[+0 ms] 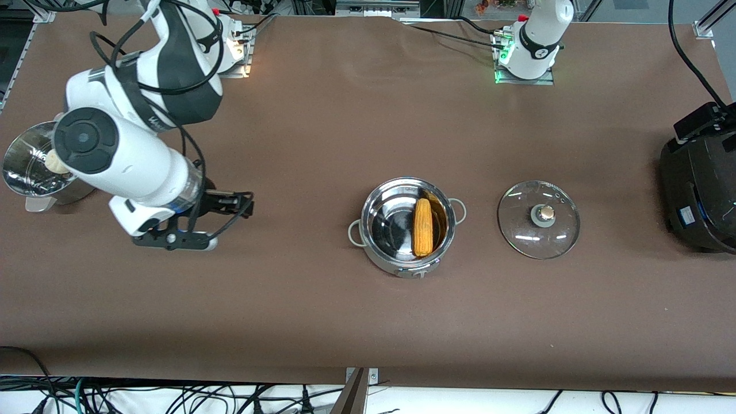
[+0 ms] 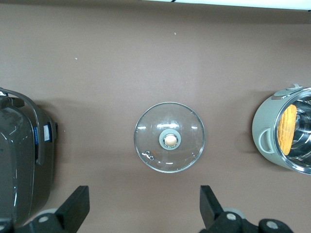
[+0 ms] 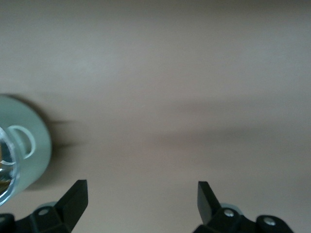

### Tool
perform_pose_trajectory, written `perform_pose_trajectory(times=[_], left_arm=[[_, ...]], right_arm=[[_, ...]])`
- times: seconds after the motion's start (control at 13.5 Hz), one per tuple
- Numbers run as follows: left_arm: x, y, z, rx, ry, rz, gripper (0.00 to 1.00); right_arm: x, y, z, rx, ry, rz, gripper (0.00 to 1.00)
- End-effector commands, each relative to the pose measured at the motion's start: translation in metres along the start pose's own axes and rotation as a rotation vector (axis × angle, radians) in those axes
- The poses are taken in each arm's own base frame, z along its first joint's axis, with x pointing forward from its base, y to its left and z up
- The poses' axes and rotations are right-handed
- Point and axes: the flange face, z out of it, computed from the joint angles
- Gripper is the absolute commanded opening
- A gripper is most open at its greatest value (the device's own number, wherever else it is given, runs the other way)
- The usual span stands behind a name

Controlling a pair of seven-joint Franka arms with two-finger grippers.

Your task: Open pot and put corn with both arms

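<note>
Corn (image 1: 422,226) lies inside the open pot (image 1: 402,261), mid-worktop (image 1: 322,310). Glass lid (image 1: 539,219) rests flat beside it, toward the left arm's end. Left claw (image 2: 145,208) spread above the lid; right claw (image 3: 142,204) spread, over bare worktop near the steamer pot (image 1: 26,164).

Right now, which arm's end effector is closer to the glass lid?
Left. The left end effector hangs open above the glass lid. The right end effector, also open, sits toward the right arm's end of the table, past the pot.

White arms (image 1: 138,167), black joint bands, black cables. Black grippers: right gripper (image 3: 141,206), left gripper (image 2: 144,208). Silver screws.
</note>
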Motion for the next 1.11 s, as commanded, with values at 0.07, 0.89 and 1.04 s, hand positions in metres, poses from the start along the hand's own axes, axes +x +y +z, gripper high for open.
perform_pose_trajectory(times=[0.07, 0.89, 1.04], left_arm=[[0.001, -0.003, -0.003, 0.037, -0.011, -0.01, 1.0], [0.0, -0.001, -0.001, 0.036, -0.024, -0.007, 1.0], [0.0, -0.001, -0.001, 0.036, -0.025, -0.007, 1.0]], right_arm=[[-0.018, 0.079, -0.045, -0.003, 0.002, -0.034, 1.0], [-0.115, 0.237, -0.075, 0.02, -0.07, 0.134, 1.0], [-0.124, 0.243, -0.086, 0.012, -0.074, 0.126, 1.0]])
